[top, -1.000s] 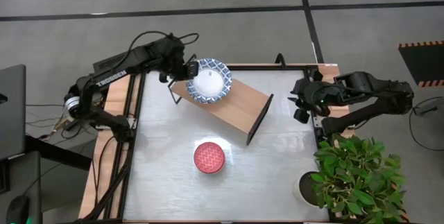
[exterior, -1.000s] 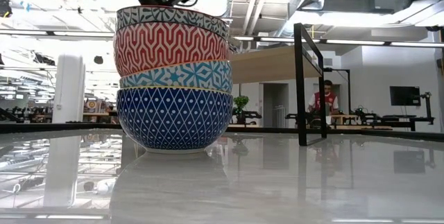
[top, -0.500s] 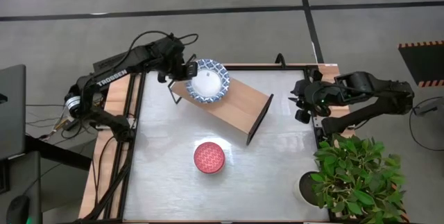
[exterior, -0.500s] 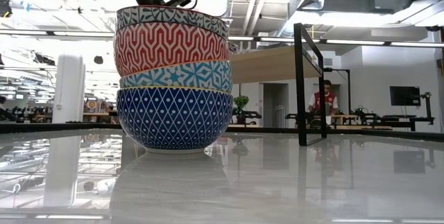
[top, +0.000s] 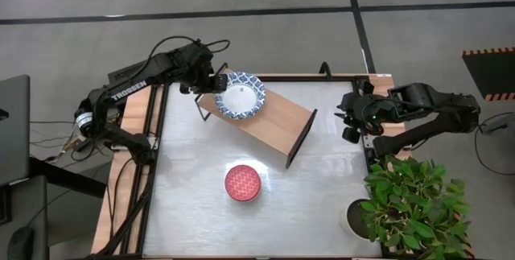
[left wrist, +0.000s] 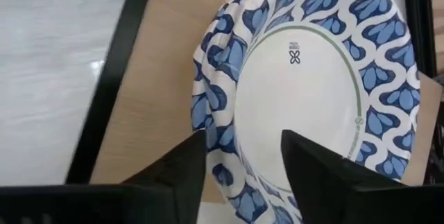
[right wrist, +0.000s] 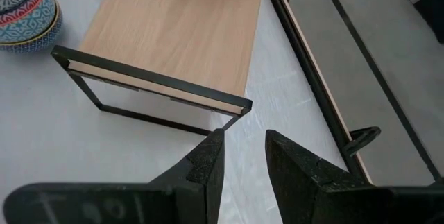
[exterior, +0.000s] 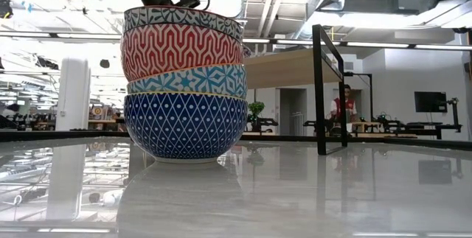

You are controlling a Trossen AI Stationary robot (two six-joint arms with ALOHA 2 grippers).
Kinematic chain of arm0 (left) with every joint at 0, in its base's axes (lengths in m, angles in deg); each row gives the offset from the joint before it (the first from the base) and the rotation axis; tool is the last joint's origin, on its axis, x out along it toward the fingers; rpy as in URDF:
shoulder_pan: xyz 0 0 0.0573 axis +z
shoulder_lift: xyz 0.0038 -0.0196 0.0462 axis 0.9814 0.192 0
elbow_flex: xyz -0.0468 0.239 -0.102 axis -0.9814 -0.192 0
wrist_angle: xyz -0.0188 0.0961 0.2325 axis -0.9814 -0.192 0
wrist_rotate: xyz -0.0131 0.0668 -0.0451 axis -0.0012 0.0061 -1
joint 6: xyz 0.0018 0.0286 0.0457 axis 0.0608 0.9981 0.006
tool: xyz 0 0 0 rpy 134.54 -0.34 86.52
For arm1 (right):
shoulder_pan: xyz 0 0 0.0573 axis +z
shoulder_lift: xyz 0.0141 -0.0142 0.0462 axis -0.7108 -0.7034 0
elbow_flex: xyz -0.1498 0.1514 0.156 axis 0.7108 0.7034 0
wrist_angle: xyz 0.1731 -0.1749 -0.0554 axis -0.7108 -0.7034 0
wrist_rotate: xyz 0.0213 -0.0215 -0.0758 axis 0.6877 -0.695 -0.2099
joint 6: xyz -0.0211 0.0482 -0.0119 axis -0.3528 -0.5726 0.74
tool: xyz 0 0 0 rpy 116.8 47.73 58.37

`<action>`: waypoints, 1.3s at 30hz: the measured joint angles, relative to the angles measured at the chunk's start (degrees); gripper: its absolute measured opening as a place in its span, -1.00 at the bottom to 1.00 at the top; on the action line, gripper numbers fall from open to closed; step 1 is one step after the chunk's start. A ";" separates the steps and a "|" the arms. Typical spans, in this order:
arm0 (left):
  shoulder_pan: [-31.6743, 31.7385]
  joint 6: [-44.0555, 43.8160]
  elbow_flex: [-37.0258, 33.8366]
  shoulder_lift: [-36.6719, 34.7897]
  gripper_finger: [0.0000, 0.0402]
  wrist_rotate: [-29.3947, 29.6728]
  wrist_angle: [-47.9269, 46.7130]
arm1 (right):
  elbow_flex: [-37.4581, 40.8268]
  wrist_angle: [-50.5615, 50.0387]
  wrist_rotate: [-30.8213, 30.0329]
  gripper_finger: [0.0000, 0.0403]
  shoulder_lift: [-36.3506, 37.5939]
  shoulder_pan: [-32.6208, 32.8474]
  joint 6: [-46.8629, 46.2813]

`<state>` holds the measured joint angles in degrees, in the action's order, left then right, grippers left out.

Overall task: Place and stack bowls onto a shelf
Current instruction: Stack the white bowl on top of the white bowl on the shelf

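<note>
With the white, blue-rimmed bowl (top: 241, 95) resting on the shelf (top: 273, 123) at its left end, the left gripper (top: 216, 80) stood spread at its rim, placing apparently done, so the stacked bowls (exterior: 184, 83) on the table (top: 322, 196) called for fetching next, while the right gripper (right wrist: 239, 156) waited released.

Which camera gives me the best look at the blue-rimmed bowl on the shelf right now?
The left wrist view: the blue-rimmed bowl fills it, resting on the shelf, with the left gripper open just short of it. The high view shows it small, at the shelf's left end. The low and right wrist views don't show it.
</note>
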<state>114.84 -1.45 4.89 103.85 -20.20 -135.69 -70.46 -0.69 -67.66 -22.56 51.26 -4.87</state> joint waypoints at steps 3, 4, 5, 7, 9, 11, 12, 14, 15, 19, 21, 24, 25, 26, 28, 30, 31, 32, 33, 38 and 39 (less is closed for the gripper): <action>0.69 0.88 0.00 -1.39 -0.08 0.31 -0.60 | 0.00 0.02 0.00 -0.35 0.00 0.00 -0.02; 0.98 0.88 0.00 -1.96 -0.07 0.53 -1.32 | 0.00 0.02 0.00 -0.35 0.00 0.00 -0.02; 1.25 0.86 0.00 -2.52 -0.07 0.50 -1.85 | 0.00 0.02 0.00 -0.35 0.00 0.00 -0.03; 1.46 0.90 0.00 -3.75 -0.07 -1.05 -1.29 | 0.00 0.04 0.00 -0.35 0.00 0.00 -0.08; 1.13 0.92 0.00 -4.96 -0.11 -4.17 0.22 | 0.00 0.04 0.00 -0.35 0.00 0.00 -0.18; -0.58 1.52 0.01 -5.52 -0.19 -6.38 2.55 | 0.00 0.04 0.00 -0.35 0.00 0.00 -0.47; -1.62 1.78 0.02 -5.53 -0.25 -6.76 3.48 | 0.00 0.07 0.00 -0.35 0.00 0.00 -0.70; -3.69 2.31 -0.01 -5.33 -0.41 -6.54 3.91 | 0.00 0.08 0.00 -0.35 0.00 0.00 -1.10; -4.89 2.84 -0.02 -5.03 -0.52 -6.02 3.87 | 0.00 0.08 0.00 -0.35 0.00 0.00 -1.20; -9.09 4.59 -0.02 -3.16 -0.93 -1.81 3.39 | 0.00 0.07 0.00 -0.35 0.00 0.00 -1.70; -10.69 4.77 -0.02 -2.19 -0.95 0.28 3.56 | 0.00 0.09 0.00 -0.35 0.00 0.00 -1.70; -11.77 4.83 -0.02 -0.89 -0.96 2.03 3.22 | 0.00 0.09 0.00 -0.35 -0.02 0.00 -2.21; -12.00 4.83 -0.02 -0.40 -0.97 2.29 3.15 | 0.00 0.09 0.00 -0.35 -0.02 0.00 -2.72; -12.06 4.83 -0.02 0.08 -0.98 2.46 2.77 | 0.00 0.09 0.00 -0.35 -0.02 0.00 -3.10; -12.14 4.83 -0.02 0.86 -0.99 2.67 2.10 | 0.00 0.07 0.00 -0.35 -0.02 0.00 -4.00; -12.14 4.94 -0.02 1.38 -0.99 2.64 1.36 | 0.00 0.08 0.00 -0.35 -0.02 0.00 -4.52; -12.14 5.05 -0.02 1.48 -0.99 2.47 1.11 | 0.00 0.07 0.00 -0.35 -0.02 0.00 -4.54; -12.14 5.26 -0.02 1.55 -1.00 2.42 0.96 | 0.00 0.07 0.00 -0.35 -0.02 0.00 -4.58; -12.16 5.42 -0.02 1.55 -1.00 2.47 0.76 | 0.00 0.07 0.00 -0.35 -0.02 0.00 -4.64; -12.33 5.39 -0.02 1.51 -1.00 4.45 -0.86 | 0.00 0.07 0.00 -0.35 -0.02 0.00 -4.64; -12.32 5.44 -0.02 1.51 -1.00 4.47 -1.30 | 0.00 0.07 0.00 -0.35 -0.02 0.00 -4.63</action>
<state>102.51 3.99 4.87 105.35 -15.72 -136.98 -70.46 -0.63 -67.66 -22.58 51.26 -9.50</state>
